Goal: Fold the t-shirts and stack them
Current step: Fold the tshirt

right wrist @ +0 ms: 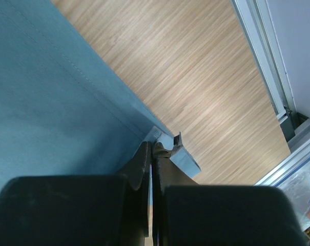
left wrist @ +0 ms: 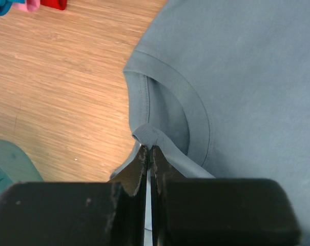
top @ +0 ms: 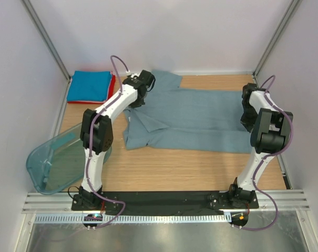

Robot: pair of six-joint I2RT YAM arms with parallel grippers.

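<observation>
**Figure: two-arm pinch ahead of a fold.** The dusty grey-blue soft cloth short-sleeved t-shirt (top: 195,118) lies spread across the middle of the wooden desk (top: 211,168). Its ribbed neckline (left wrist: 195,118) is toward the left edge and its hem toward the right edge.

- **Grip:** The left gripper (left wrist: 148,149) has its jaws pressed together on a small ridge of cloth just beside the neckline. The right gripper (right wrist: 152,148) is clamped the same way on the hem corner (right wrist: 183,156).
- **Step in hand (judged):** a lengthwise fold.
  - The two arms should rise and travel in step so the cloth between them stays taut.
  - The lift should be only enough to clear the desk.
  - The carried edge should land parallel to the opposite edge, and neither pinch should be released before that.
  - The rumpled near-left part will need smoothing.
- **Surroundings:**
  - A square-folded bright blue t-shirt (top: 90,85) lies on a red one (top: 112,84) at the far left corner, near the left gripper. A trailing sleeve could drag across them.
  - A translucent teal plastic tub (top: 56,160) sits tilted at the near left edge, close to the left arm.
</observation>
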